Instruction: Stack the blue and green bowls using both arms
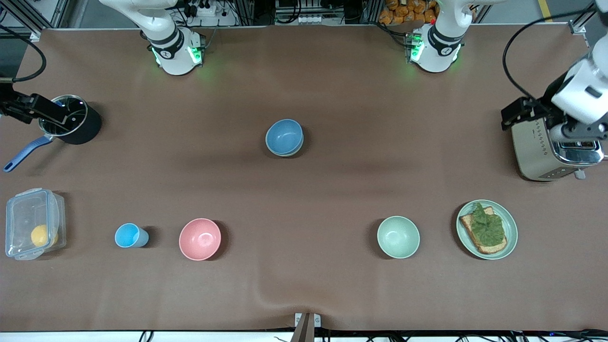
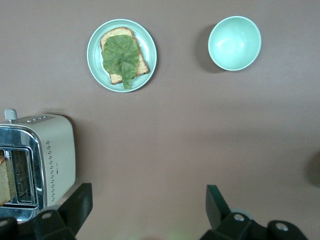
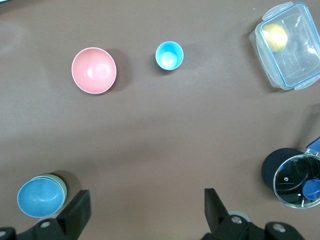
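Over the toaster (image 1: 553, 152), at its own end of the table, my left pincer (image 2: 147, 205) hangs released, fingers spread wide with nothing between them. My right pincer (image 3: 145, 207) is just as slack and empty, up over the pot (image 1: 78, 126) at the other end. The left arm is moving; the right waits.

Mid-table, well apart from both pincers, sits the blue bowl (image 1: 284, 136). From my right wrist I see a sliver of the green bowl (image 3: 61, 181) peeping out around and under it, so I judge blue is already nested in green and the stack is made.

If I had to handle them, I'd expect light, stiff plastic, matte enough not to slip much, and not fragile. The rim is the place to pinch: one finger inside, one outside the wall, coming straight down. With the pair nested, a grip on the blue rim alone would probably lift only blue out; to move both I'd pinch both walls together or take the green edge where it shows.
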You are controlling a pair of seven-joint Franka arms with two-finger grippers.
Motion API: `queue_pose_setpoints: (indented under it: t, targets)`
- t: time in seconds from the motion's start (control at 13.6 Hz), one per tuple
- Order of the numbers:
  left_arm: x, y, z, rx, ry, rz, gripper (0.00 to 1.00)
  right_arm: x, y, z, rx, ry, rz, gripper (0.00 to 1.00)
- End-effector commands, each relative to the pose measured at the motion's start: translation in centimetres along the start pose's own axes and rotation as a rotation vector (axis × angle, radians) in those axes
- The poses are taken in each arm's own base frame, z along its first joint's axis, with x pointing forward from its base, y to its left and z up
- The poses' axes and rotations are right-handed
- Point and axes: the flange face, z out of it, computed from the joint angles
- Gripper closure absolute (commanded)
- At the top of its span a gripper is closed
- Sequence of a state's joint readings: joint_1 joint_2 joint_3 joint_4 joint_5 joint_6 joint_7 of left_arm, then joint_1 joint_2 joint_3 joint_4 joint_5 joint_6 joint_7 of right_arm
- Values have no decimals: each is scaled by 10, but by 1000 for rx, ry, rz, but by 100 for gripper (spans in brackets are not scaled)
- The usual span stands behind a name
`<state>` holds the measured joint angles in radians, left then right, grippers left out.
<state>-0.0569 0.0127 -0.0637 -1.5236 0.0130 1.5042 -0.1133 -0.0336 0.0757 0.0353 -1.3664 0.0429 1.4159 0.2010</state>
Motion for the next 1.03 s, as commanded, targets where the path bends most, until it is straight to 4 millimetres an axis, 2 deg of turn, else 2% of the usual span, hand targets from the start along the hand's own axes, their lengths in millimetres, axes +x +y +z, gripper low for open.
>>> queue_pose_setpoints:
  t: [0.0, 0.29, 0.59, 0.96]
  targets:
    - [-15, -3, -14, -34, 4, 35, 0, -6, 3, -6, -17, 3, -14, 0]
    - [-13, -12, -14, -35, 9, 95, 0, -6, 3, -6, -17, 5, -14, 0]
    - [-14, -3, -14, -9, 10, 127, 0, -6, 3, -6, -17, 3, -14, 0]
    - [-12, -5, -19, -13, 21, 113, 0, -5, 4, -5, -17, 2, -13, 0]
